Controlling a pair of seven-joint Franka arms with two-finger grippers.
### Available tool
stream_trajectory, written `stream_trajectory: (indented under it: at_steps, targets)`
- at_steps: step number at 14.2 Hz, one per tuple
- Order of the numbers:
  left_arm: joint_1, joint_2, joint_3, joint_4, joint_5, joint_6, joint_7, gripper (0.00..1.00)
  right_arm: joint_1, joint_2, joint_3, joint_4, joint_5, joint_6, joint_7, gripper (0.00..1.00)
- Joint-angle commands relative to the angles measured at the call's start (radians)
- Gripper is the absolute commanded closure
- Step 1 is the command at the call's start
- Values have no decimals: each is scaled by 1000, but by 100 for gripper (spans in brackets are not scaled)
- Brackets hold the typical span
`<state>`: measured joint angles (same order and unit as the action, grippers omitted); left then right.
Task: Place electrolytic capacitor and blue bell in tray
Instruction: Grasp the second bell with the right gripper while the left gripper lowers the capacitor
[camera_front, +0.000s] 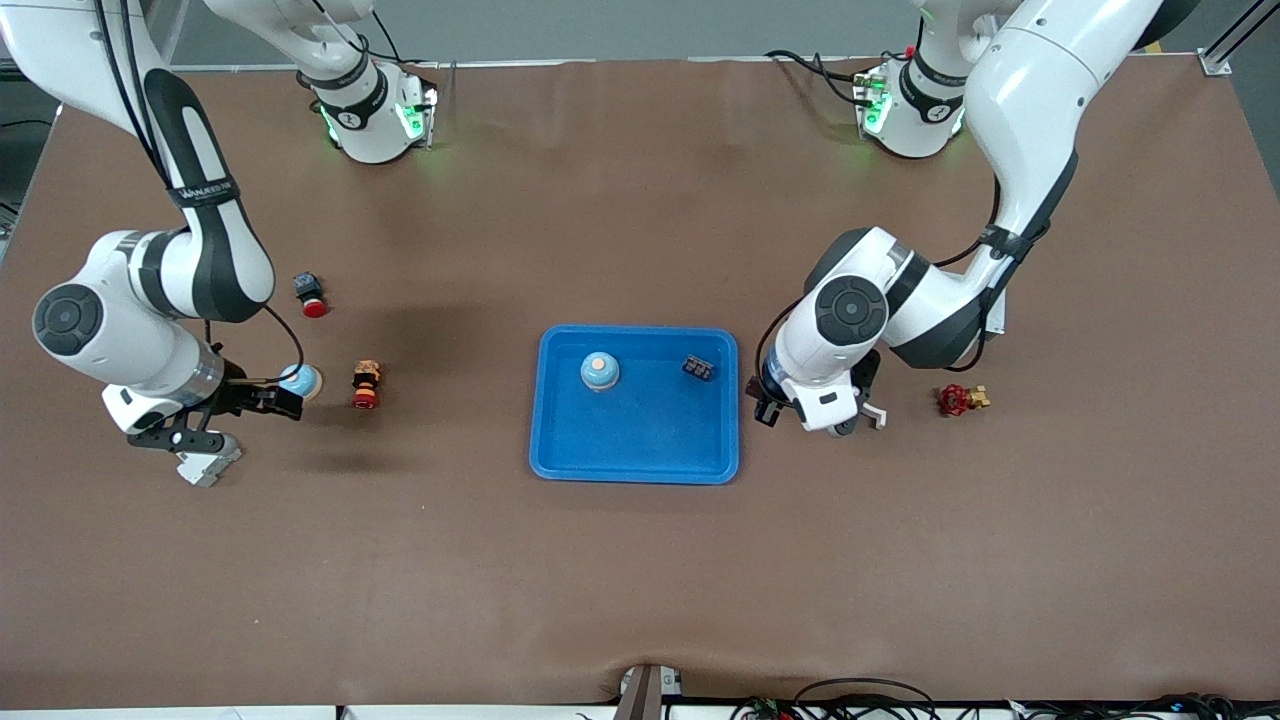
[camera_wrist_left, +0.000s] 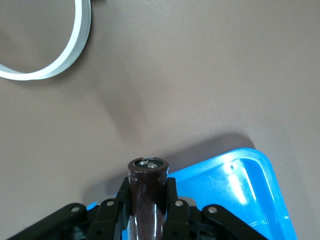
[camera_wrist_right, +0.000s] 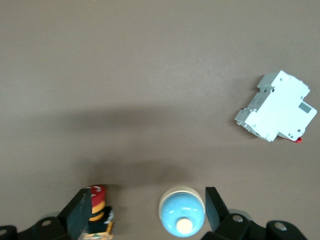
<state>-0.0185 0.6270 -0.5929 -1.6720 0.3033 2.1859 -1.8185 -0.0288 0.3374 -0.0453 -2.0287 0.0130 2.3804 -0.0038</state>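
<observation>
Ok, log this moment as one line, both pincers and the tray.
left pincer: shut on capacitor, at tray rim | right pincer: open over blue bell on table | tray: second blue bell, black part inside

Brown capacitor (camera_wrist_left: 147, 197) in the left tool (camera_wrist_left: 148, 210), beside the blue tray's (camera_wrist_left: 260, 195) corner.

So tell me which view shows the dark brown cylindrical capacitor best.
The left wrist view: the dark brown cylindrical capacitor stands clamped in the shut left gripper, its terminal end visible, by the bright blue plastic tray. The front view hides it under that arm; the right wrist view misses it.
</observation>
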Motion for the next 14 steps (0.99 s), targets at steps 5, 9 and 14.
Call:
stream_trajectory:
  at_steps: [5, 9, 14]
  targets:
    - [-90, 100, 30, 138, -4, -12, -116, 100, -49, -47, 22, -174, 1, 175, -38, 0]
    - [-162, 122, 88, 140, -6, 46, -183, 100, -63, -44, 22, -240, -1, 253, -38, 0]
    - [-274, 177, 177, 156, -6, 179, -317, 100, -71, -31, 22, -278, 1, 295, -36, 0]
